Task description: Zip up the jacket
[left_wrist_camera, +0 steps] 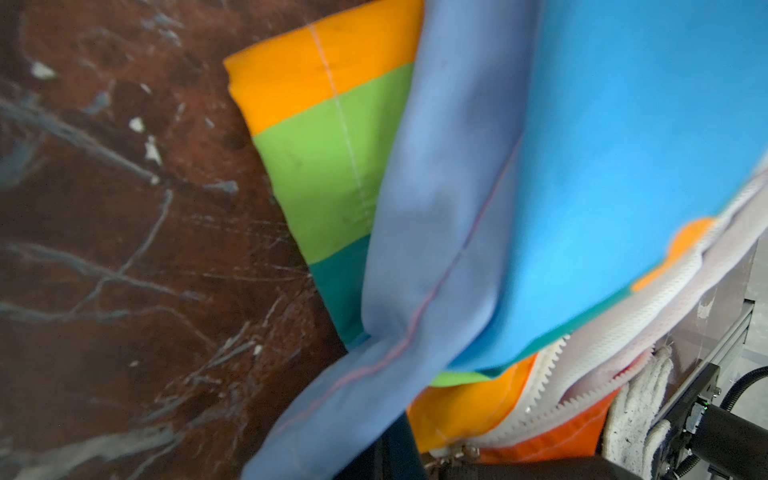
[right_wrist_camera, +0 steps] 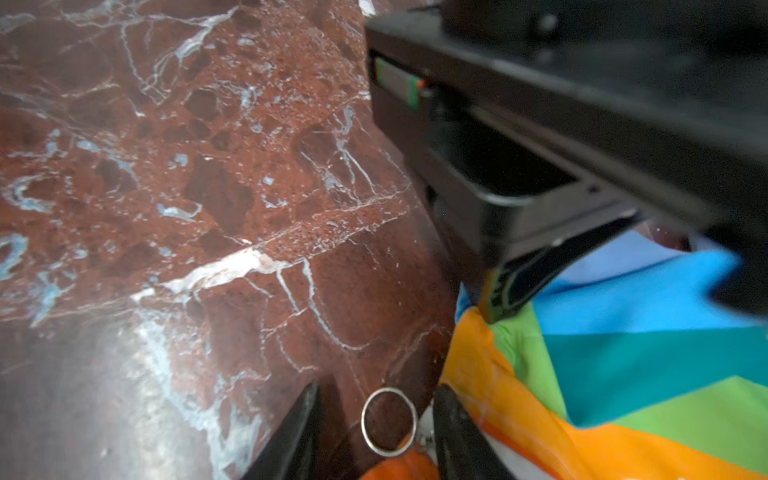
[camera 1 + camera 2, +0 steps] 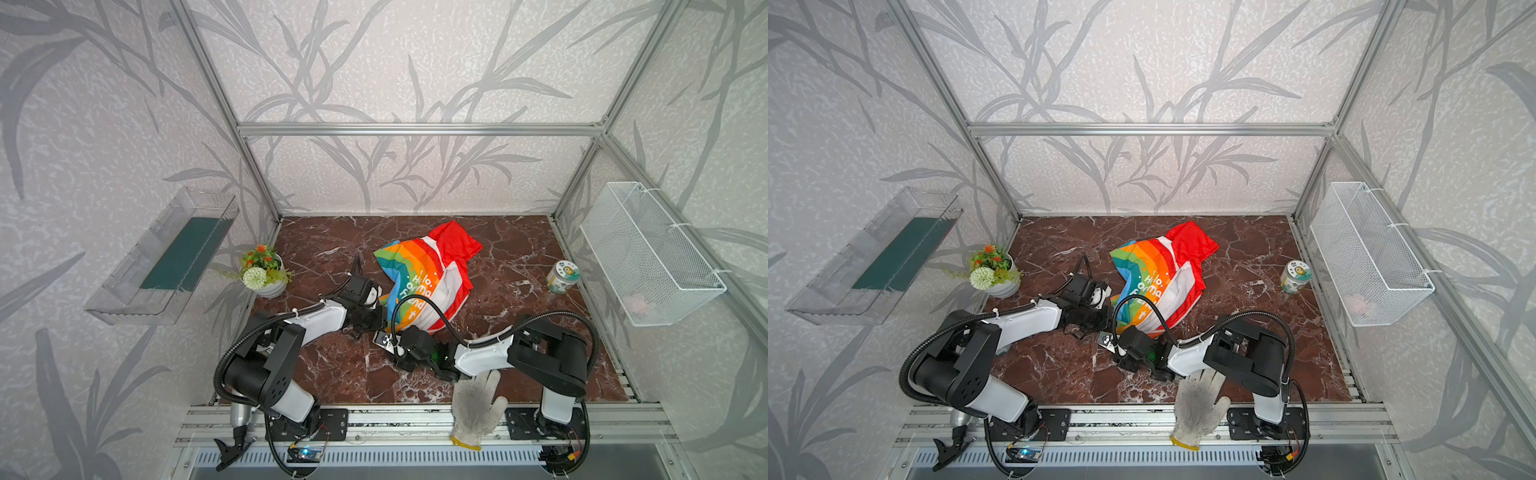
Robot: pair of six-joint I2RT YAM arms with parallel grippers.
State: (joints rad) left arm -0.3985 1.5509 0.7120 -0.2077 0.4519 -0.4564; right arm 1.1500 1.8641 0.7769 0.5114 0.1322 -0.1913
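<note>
Rainbow-striped jacket (image 3: 424, 274), red hood (image 3: 455, 241), crumpled on marble table (image 3: 332, 374), zipper (image 1: 552, 374) undone

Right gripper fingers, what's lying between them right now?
The zipper's ring pull lies between the right gripper's fingers, flat on the table beside the jacket's edge. The right wrist view shows it; the fingers stand apart, not yet pinching it.

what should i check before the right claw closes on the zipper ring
1. The left claw is shut on the jacket edge: ok.
2. The ring pull sits between the open fingers of the right claw: ok.
3. The ring pull lies uncovered on the table: ok.
4. The zipper teeth run straight: not ok, they curve and the jacket is crumpled.
5. Both rows are joined at the bottom: cannot tell.
6. The glove is apart from the jacket: ok.
</note>
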